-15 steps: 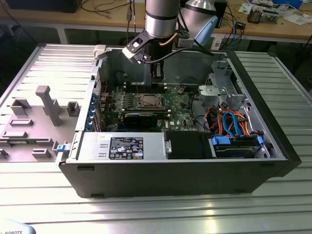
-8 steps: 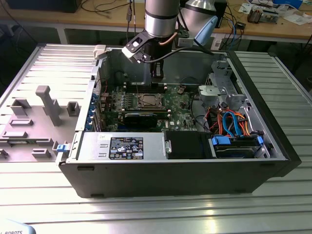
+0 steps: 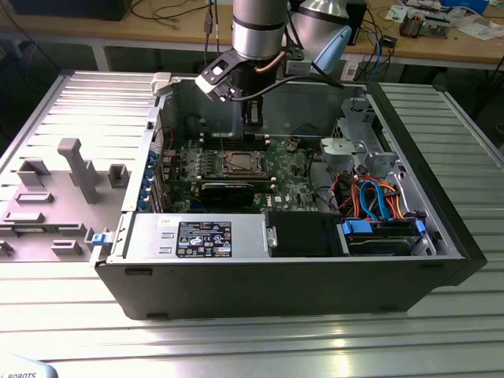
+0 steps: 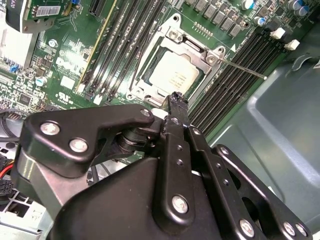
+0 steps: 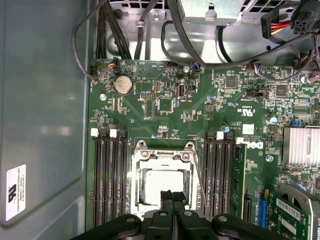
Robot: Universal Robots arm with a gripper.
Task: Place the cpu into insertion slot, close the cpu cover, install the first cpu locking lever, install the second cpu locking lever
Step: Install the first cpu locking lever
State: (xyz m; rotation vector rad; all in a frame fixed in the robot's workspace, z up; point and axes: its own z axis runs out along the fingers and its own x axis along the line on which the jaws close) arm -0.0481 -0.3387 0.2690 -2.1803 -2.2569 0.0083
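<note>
An open computer case (image 3: 283, 291) lies on a ribbed metal desk (image 3: 260, 346), with grey blocks (image 3: 75, 169) beside it on the exterior view's left. Inside are a labelled power supply (image 3: 197, 236) and blue and orange cables (image 3: 378, 201). In the first wrist view the green board (image 5: 165, 115) carries a coin battery (image 5: 123, 84), long black memory slots (image 5: 107, 175) and a finned heatsink (image 5: 300, 146). Black cables (image 5: 175, 35) run past its edge.

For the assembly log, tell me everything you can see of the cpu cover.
The cpu cover is a thin, shiny silver metal frame with a square window. It lies flat, closed over the cpu, whose dull grey top shows through the window, on the green board. A thin metal lever sticks out from one corner. The gripper, fingers shut, hangs over one edge; whether it touches the cover cannot be told.
</note>
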